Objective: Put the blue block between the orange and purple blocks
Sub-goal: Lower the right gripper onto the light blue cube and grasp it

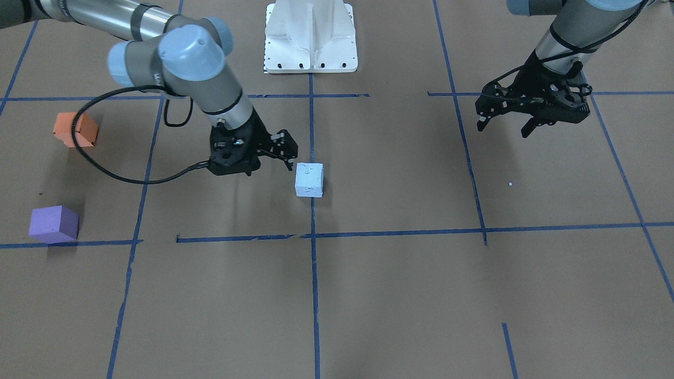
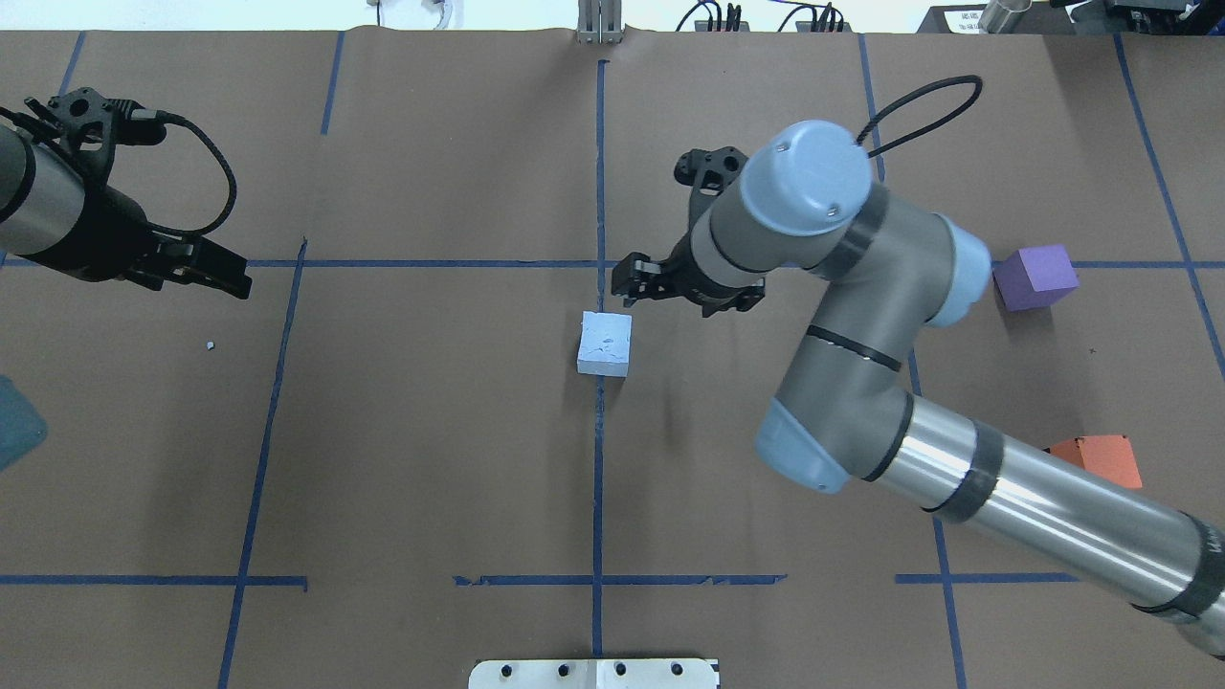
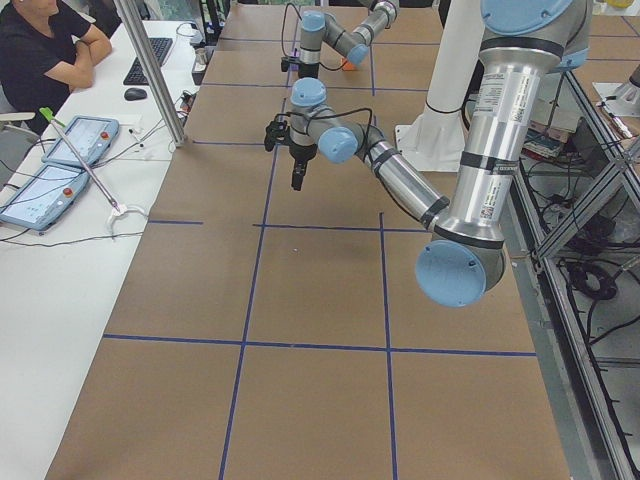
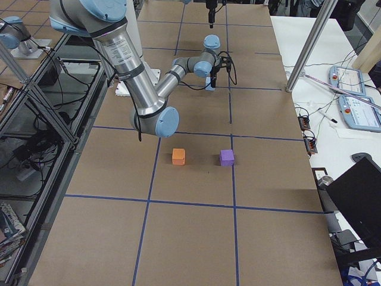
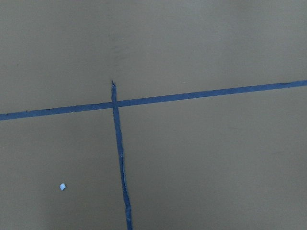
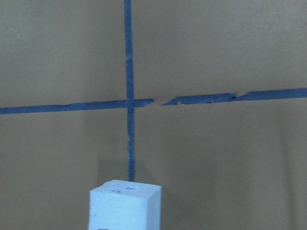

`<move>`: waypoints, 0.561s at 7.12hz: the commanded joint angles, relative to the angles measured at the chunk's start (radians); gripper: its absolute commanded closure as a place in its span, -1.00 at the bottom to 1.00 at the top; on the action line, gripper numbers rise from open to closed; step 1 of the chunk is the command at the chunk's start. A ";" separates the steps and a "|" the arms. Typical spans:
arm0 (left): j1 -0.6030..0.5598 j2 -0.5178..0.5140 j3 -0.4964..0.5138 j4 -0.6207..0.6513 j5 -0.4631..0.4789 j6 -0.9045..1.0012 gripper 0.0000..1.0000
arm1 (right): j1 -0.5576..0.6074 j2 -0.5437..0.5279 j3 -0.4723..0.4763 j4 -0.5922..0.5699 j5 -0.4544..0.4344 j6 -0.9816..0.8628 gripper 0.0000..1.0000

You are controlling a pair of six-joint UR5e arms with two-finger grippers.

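Nearest on the worktop sat one purple block. Then came one blue block, unheld on the centre tape line and well apart from the purple one. Just beside it hovered the right end effector, fingers spread. Farther lay one orange block, and the left end effector hung spread too.

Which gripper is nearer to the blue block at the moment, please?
The right one. The right gripper sits just beside the blue block, apart from it; the left gripper hangs far off on the robot's left.
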 commanded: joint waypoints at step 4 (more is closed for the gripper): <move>-0.002 0.009 -0.003 -0.001 -0.002 0.001 -1.00 | -0.090 0.140 -0.175 -0.082 -0.119 0.002 -0.99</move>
